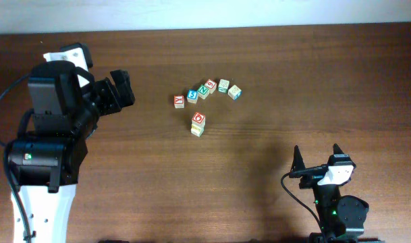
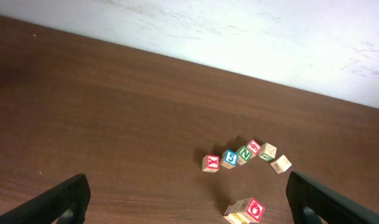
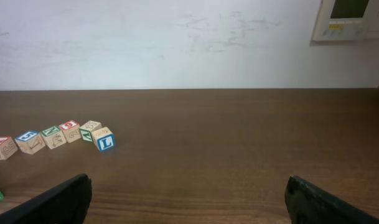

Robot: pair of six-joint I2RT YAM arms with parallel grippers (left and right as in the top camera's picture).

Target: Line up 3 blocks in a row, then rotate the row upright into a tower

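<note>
Several light-wood alphabet blocks lie in a curved row mid-table. From the left they run: a red-lettered cube (image 1: 179, 100), a blue one (image 1: 192, 96), a green one (image 1: 203, 91), a red-topped cube (image 1: 210, 84), then two paler cubes (image 1: 223, 86) (image 1: 235, 92). In the left wrist view the last two show tan faces (image 2: 267, 150) (image 2: 280, 163). A red-faced cube (image 1: 198, 119) sits on another below the row. My left gripper (image 1: 121, 88) hovers open to the left of the row. My right gripper (image 1: 318, 158) stands open at the near right, far from every block.
The two-cube stack (image 2: 248, 210) lies in front of the row. In the right wrist view the row (image 3: 70, 130) sits far left, with bare wood ahead. A white wall (image 3: 189, 43) borders the table's far edge.
</note>
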